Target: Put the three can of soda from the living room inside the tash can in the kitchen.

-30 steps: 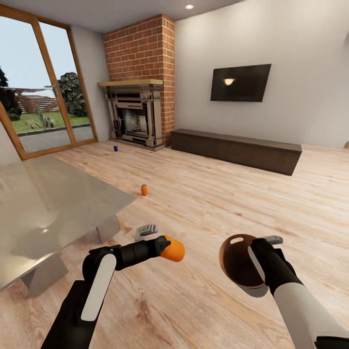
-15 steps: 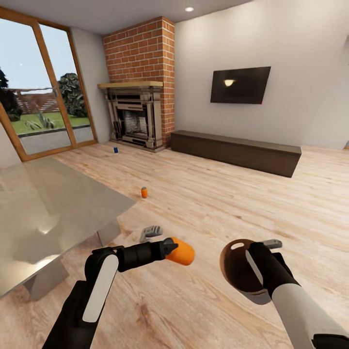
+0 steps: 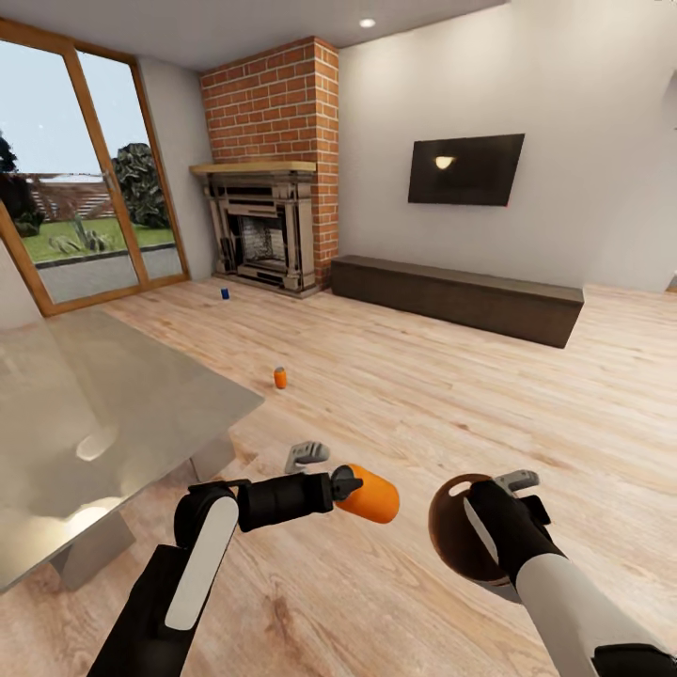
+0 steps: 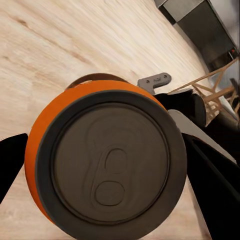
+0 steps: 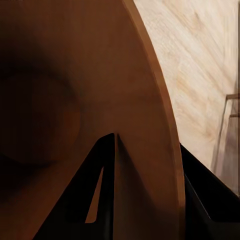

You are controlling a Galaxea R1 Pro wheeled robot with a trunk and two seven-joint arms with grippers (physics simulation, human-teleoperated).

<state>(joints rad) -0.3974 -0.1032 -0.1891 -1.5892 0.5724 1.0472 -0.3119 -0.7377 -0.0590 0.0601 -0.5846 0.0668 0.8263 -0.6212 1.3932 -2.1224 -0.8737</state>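
My left tool (image 3: 350, 486), clamped on an orange can (image 3: 369, 499), has swung toward the bin (image 3: 461, 528) (mouth facing it) that my right tool (image 3: 515, 487) grips: drop-in nears.

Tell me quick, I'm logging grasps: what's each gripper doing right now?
Left gripper: closed on an orange soda can.
Right gripper: closed on the trash can rim.

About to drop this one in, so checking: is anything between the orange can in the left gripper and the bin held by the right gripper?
Nothing visible. The orange can and the trash can are separated by an open gap, with bare wood floor below.
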